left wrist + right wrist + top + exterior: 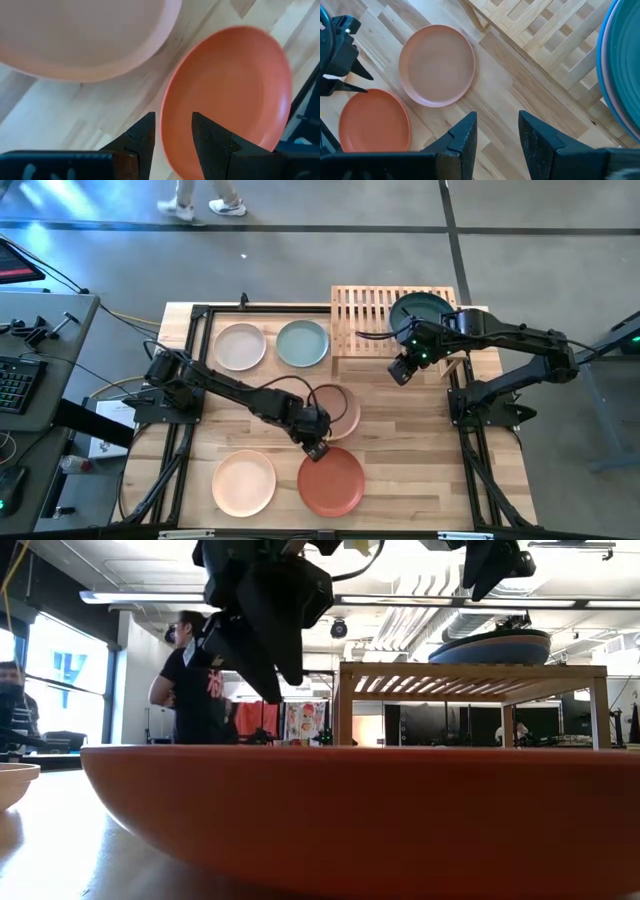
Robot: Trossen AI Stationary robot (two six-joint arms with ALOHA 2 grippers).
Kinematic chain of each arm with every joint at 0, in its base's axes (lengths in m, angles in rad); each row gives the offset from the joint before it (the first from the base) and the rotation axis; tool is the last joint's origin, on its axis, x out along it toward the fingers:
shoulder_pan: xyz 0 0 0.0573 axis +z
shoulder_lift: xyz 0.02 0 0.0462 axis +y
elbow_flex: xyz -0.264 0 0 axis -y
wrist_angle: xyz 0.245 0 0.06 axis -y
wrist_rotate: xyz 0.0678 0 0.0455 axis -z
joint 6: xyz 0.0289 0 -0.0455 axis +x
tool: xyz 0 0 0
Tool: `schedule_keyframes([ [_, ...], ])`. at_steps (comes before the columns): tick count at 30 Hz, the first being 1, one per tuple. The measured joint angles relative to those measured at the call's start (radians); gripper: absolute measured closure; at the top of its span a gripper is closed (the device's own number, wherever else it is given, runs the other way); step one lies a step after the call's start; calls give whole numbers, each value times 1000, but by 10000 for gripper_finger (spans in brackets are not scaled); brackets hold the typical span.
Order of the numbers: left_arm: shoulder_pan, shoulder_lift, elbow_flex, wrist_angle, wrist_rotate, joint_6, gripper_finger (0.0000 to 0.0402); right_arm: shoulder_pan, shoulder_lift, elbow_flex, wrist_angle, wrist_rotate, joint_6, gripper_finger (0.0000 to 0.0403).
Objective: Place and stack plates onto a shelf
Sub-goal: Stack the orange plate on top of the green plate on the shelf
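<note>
The orange-red plate [332, 482] lies flat on the table near the near edge. My left gripper [316, 445] hangs open just above its far rim; in the left wrist view the gripper [172, 132] has one finger to each side of the rim [166, 117], and the low view shows a gap below the fingers [285, 680]. The tan-pink plate [347, 412] lies just beyond. The shelf [365, 320] carries a stack topped by the dark green plate [422, 315], with a blue rim [606, 75] under it. My right gripper [402, 370] is open above the table, off the shelf's near edge.
The peach plate [243, 482] lies left of the orange-red one. The off-white plate [240, 346] and pale sage plate [302, 343] lie left of the shelf. The shelf's left half [540, 35] shows bare slats. A person [190, 680] stands beyond the table.
</note>
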Motion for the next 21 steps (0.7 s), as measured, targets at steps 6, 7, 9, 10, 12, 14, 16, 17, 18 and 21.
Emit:
schedule_keyframes([
  [6,-18,0,0,1,-60,-9,286,0,0,0,0,0,-1,281],
  [7,-21,0,0,2,-62,-9,286,0,0,0,0,0,-1,281],
  [9,-25,0,0,1,-60,-9,286,0,0,0,0,0,-1,281],
  [10,-28,0,0,1,-60,-9,286,0,0,0,0,0,-1,281],
  [12,-32,9,1,6,-62,-9,286,0,0,0,0,0,-1,281],
  [14,-37,17,0,-4,-62,-9,286,0,0,0,0,0,-4,281],
  [16,-40,32,1,17,-58,-9,286,0,0,0,0,2,-5,281],
  [17,-42,43,2,19,-58,-8,286,0,0,0,0,5,-5,281],
  [18,-44,54,1,13,-54,-6,286,0,-1,0,0,8,-5,281],
  [21,-49,85,1,50,-44,-6,287,0,-1,0,0,18,-5,281],
])
